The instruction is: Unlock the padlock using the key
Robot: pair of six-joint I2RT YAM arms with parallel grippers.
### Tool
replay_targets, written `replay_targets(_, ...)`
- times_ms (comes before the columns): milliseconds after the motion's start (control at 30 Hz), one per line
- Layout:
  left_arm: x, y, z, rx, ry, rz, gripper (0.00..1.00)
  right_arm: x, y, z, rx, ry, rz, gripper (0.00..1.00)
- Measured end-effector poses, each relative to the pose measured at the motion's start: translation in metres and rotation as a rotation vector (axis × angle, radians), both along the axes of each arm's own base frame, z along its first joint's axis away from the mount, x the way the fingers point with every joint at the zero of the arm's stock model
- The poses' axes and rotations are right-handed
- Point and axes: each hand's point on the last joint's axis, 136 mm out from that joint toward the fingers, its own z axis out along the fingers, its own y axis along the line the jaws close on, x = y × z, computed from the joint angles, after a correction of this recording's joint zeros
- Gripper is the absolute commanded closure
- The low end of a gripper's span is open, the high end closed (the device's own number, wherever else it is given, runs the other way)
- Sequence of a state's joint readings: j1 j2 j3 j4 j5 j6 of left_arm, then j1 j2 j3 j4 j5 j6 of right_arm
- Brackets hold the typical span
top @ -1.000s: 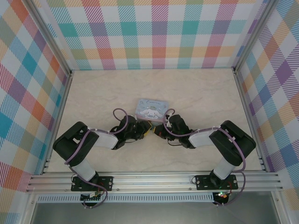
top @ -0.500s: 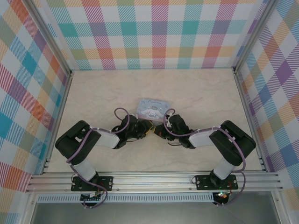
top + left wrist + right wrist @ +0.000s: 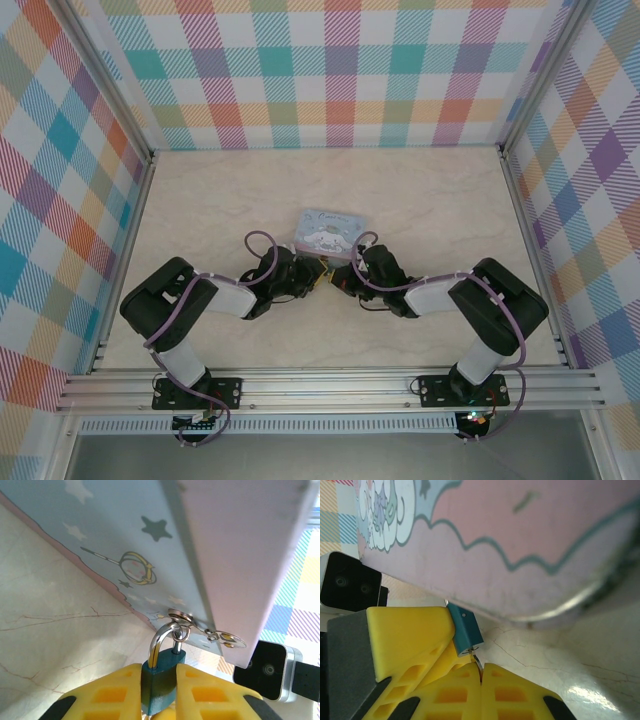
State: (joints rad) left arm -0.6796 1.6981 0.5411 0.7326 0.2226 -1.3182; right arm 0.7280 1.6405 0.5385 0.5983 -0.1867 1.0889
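on the marble-look table [image 3: 200, 200] sits the pale blue cartoon tin [image 3: 328, 230]. the left gripper [image 3: 161, 670] clamps the padlock [image 3: 160, 690] by its bluish body (shackle hooked through the hasp [image 3: 181, 616] on the tin's side). the right gripper [image 3: 481, 672] is pinched tight on the key [image 3: 476, 658], a thin sliver meeting the padlock's underside.

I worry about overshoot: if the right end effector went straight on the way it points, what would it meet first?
Probably the small teal-bodied padlock, just ahead of the right end effector; the pale blue printed tin sits behind it, depth unclear.
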Motion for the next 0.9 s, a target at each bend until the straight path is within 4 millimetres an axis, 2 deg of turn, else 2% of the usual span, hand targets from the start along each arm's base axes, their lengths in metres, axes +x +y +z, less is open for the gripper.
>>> replay_targets(167, 0.0, 0.0, 0.001, -0.002, -0.004, -0.001, 0.92, 0.001, -0.001, 0.001, 0.001, -0.002, -0.009, 0.88)
replay_targets(467, -0.001, -0.003, 0.002, -0.006, -0.008, -0.009, 0.92, 0.001, -0.004, 0.0, -0.008, -0.003, -0.019, 0.81)
replay_targets(633, 0.0, -0.006, 0.006, -0.011, -0.013, -0.014, 0.92, -0.002, -0.007, 0.002, -0.013, -0.005, -0.014, 0.7)
replay_targets(900, 0.0, -0.007, 0.006, -0.008, -0.012, -0.013, 0.92, -0.005, -0.016, 0.017, -0.052, -0.061, -0.008, 0.52)
